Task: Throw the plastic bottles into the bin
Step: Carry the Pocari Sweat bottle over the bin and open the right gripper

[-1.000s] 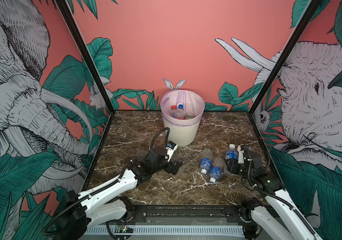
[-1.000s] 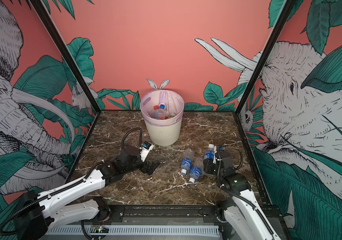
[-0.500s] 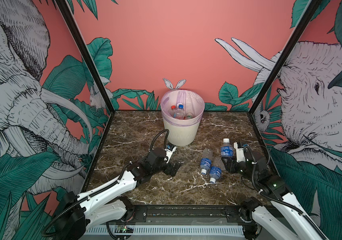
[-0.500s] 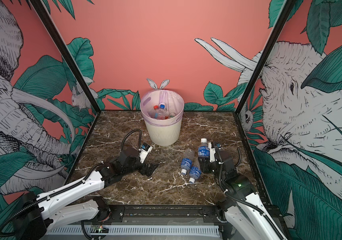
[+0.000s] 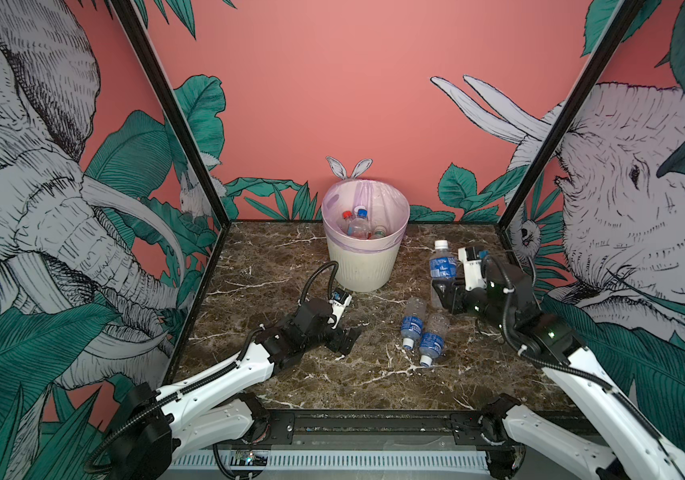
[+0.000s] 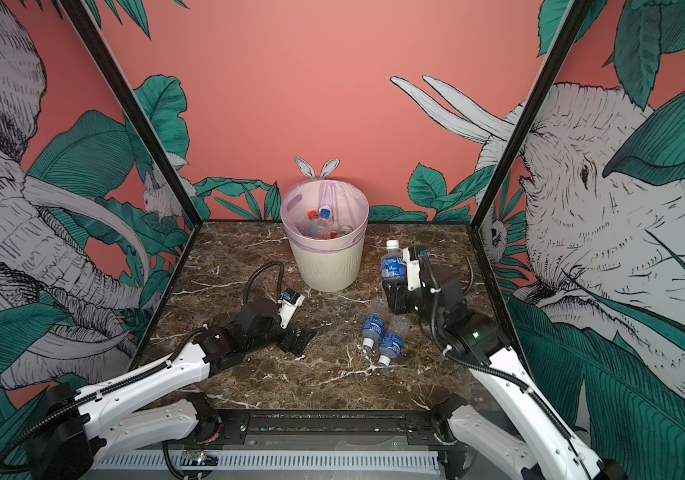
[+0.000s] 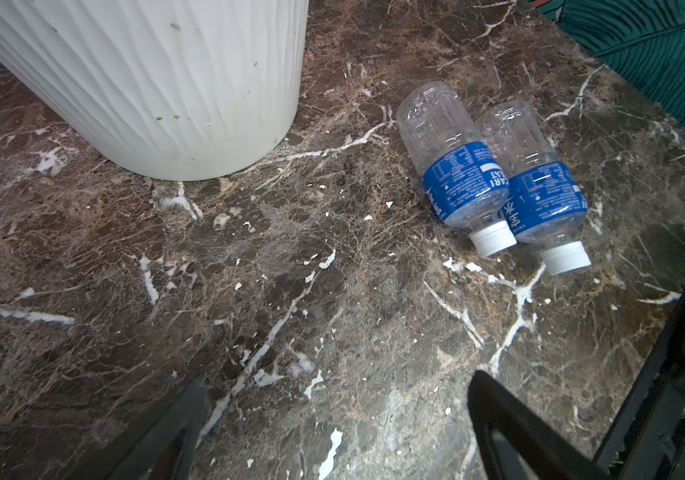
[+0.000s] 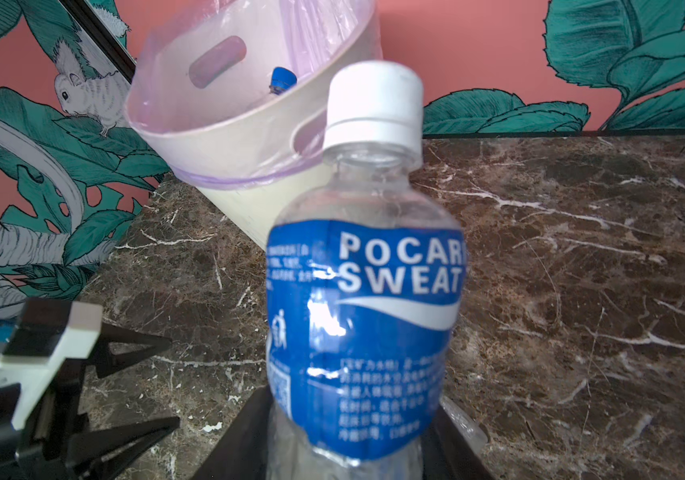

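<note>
Clear plastic with a blue label and a white cap: that is the bottle [image 5: 442, 266] we hold in our right hand [image 5: 442, 291], whose jaws are clamped on its lower part. It stands upright, cap up, lifted off the brown marble bench [image 5: 332, 382], to the right of the bin [image 5: 363, 270] and apart from it. In the right wrist view this bottle [image 8: 365, 311] fills the middle. The bin [image 8: 249, 137] sits beyond it, its lilac bag [image 8: 216, 176] folded over the rim and a blue cap showing inside.

Our left hand [image 5: 347, 338] sits low over the bench in front of the bin, jaws wide apart and holding nothing. Whether it touches the marble we cannot tell. In the left wrist view its dark fingers [image 7: 511, 424] frame bare stone.

Two more bottles [image 5: 411, 324] lie on their sides on the bench between our two hands, touching each other, with blue labels and white caps pointing toward the near edge. The left wrist view shows them [image 7: 457, 174] near the bin's ribbed wall [image 7: 166, 83] but clear of it.

Inside the bin, in both top views, we see several bottles [image 6: 320, 228] lying in the bag — one red-capped, one blue-capped.
</note>
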`<state>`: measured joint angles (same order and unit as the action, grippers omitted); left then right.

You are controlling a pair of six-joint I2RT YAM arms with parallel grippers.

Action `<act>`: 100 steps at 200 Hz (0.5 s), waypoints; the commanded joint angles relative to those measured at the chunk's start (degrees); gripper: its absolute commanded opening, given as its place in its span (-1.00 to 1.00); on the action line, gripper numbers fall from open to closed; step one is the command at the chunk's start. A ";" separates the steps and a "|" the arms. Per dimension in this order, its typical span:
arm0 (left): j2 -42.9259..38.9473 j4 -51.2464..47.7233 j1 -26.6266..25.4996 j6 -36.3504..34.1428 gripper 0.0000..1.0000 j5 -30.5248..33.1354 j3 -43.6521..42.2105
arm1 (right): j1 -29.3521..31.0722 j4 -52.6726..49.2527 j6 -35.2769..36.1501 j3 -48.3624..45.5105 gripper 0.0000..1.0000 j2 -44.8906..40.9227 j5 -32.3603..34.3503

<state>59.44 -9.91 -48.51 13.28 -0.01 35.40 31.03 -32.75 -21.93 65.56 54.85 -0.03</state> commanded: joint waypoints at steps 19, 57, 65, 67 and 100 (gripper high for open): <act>-4.54 -0.44 -0.27 0.70 0.96 1.78 -1.97 | 0.22 1.63 3.07 29.84 -0.07 22.20 -3.15; -8.65 -2.01 -0.27 1.30 0.97 2.49 -2.77 | -0.09 -10.98 1.31 67.03 0.74 49.50 -4.70; -9.20 -2.19 -0.27 1.55 0.97 2.43 -2.98 | -0.01 -13.06 1.03 71.60 0.81 52.38 -4.04; -9.42 -2.25 -0.27 1.61 0.97 2.46 -2.97 | 0.00 -13.48 0.86 72.37 0.82 52.82 -3.95; -9.96 -2.60 -0.27 2.06 0.98 2.13 -2.99 | 0.26 -9.45 0.64 67.89 0.89 48.25 -2.23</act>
<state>50.17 -11.14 -48.58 14.20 1.61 33.54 31.03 -41.69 -20.80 135.09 108.71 -3.44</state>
